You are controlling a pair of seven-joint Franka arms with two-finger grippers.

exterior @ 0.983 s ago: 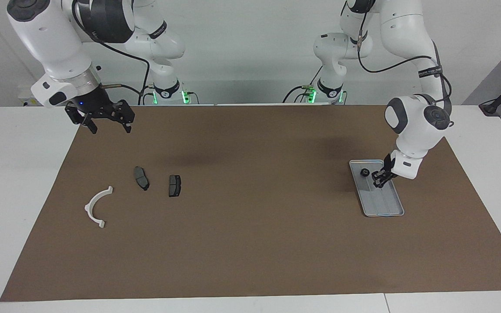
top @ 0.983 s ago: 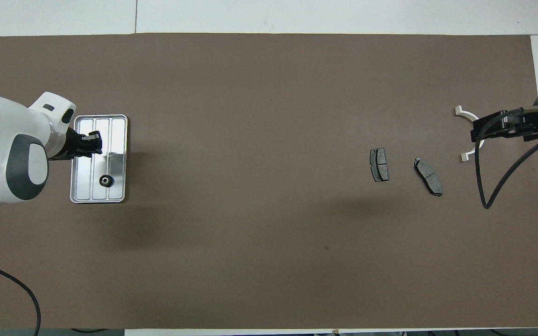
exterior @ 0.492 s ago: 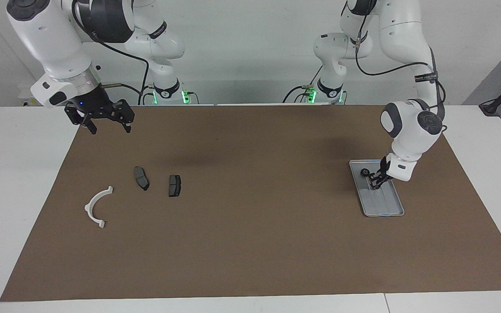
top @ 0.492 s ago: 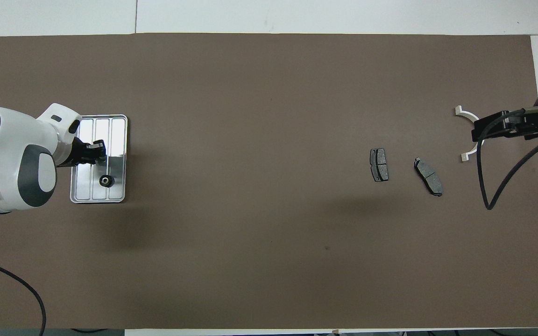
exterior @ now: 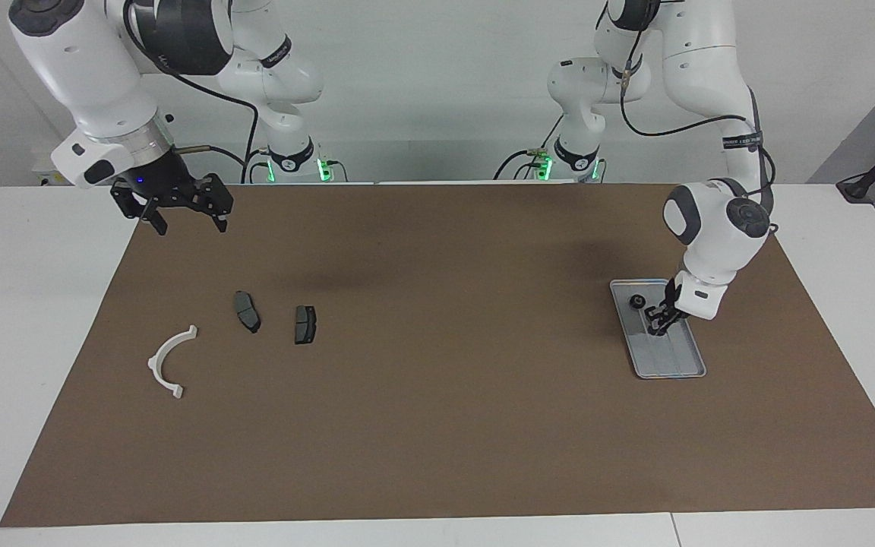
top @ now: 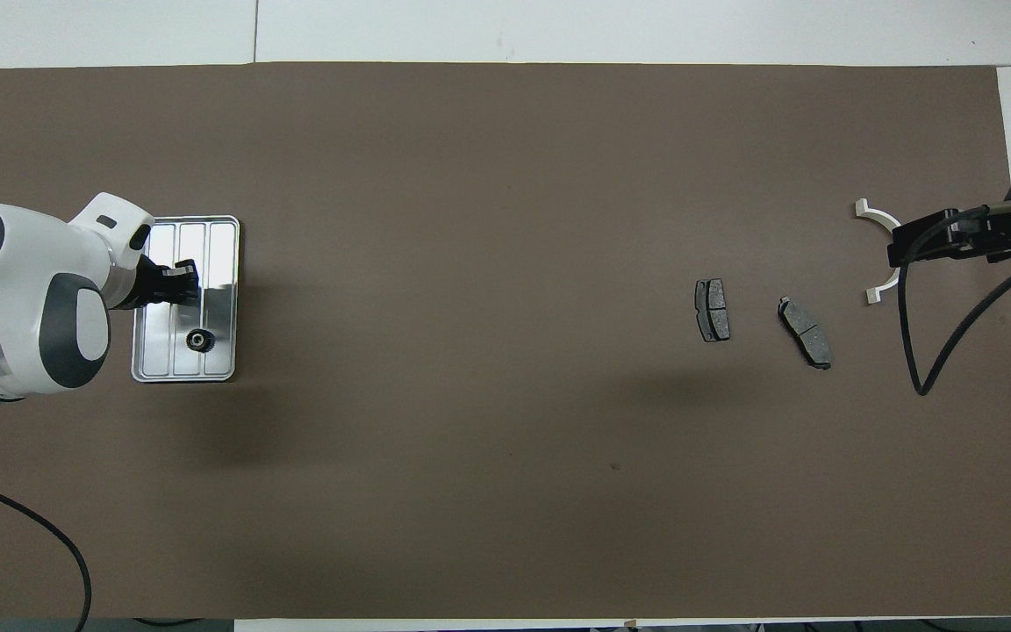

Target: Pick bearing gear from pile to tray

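Facing view: the tray (exterior: 669, 363) lies on the brown mat (exterior: 445, 395) near the left arm's end of the table. The bearing gear (exterior: 636, 301) rests inside it, in the corner nearest the robots. The left gripper (exterior: 659, 325), jaws closed on a small part, hangs over the tray's middle, just beside the gear but apart from it. The right gripper (exterior: 187, 222), jaws spread wide, waits in the air over the mat's edge by the right arm's end. Overhead view: the gear (top: 199, 340) sits on the tray (top: 154, 364) floor, clear of the left gripper (top: 182, 279). Two brake pads (top: 713, 310) and a white half-ring (top: 876, 290) lie toward the right arm's end, the right gripper (top: 905, 247) above the ring.
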